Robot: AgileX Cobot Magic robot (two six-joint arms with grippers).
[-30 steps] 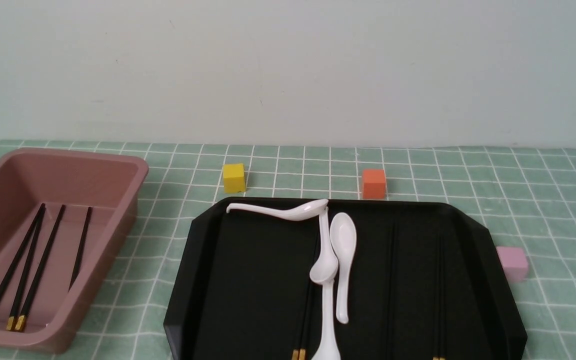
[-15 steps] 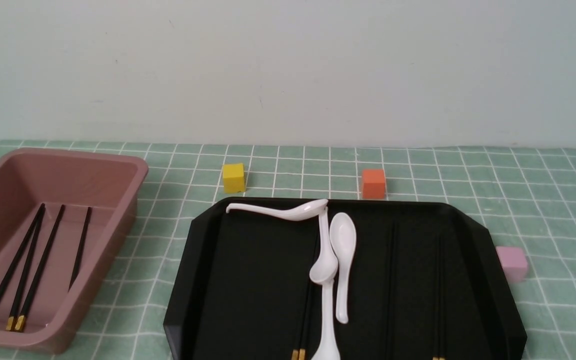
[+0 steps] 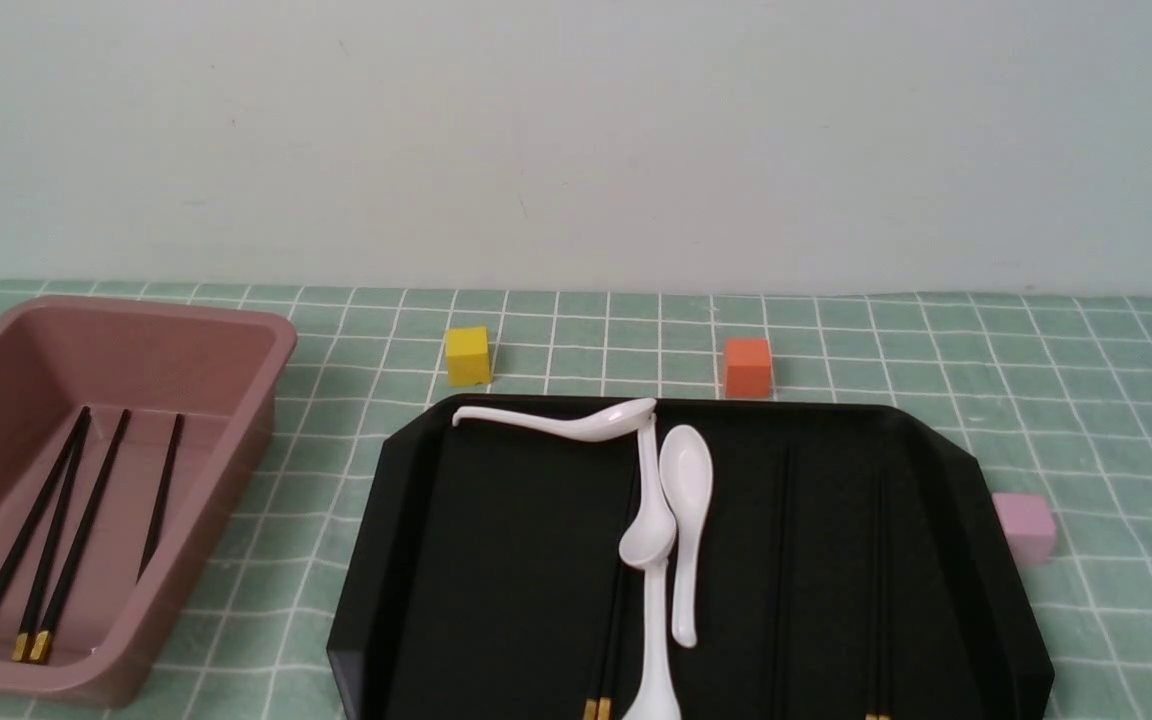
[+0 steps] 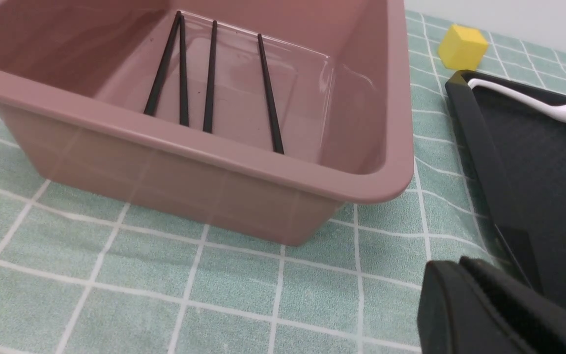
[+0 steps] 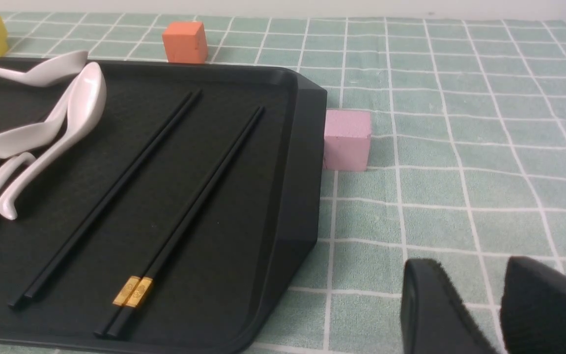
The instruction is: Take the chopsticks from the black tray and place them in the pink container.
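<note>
The pink container (image 3: pixel 236 440) stands at the left and holds several black chopsticks (image 3: pixel 86 520), their gold caps toward me. The left wrist view shows the same chopsticks (image 4: pixel 210 73) lying on the container (image 4: pixel 189 187) floor. The black tray (image 3: pixel 496 560) fills the middle. On its right half lie a gold-capped pair of chopsticks (image 5: pixel 199 196) and another pair (image 5: pixel 116 191); more gold caps (image 3: pixel 597 709) show beside the spoons. My left gripper (image 4: pixel 457 263) is shut and empty, between container and tray. My right gripper (image 5: pixel 472 263) is open over the cloth, right of the tray (image 5: pixel 307 162).
Four white spoons (image 3: pixel 686 500) lie tangled mid-tray. A yellow cube (image 3: pixel 467 355) and an orange cube (image 3: pixel 747 366) sit just behind the tray. A pale pink cube (image 3: pixel 1024 526) sits against the tray's right edge. Neither arm shows in the front view.
</note>
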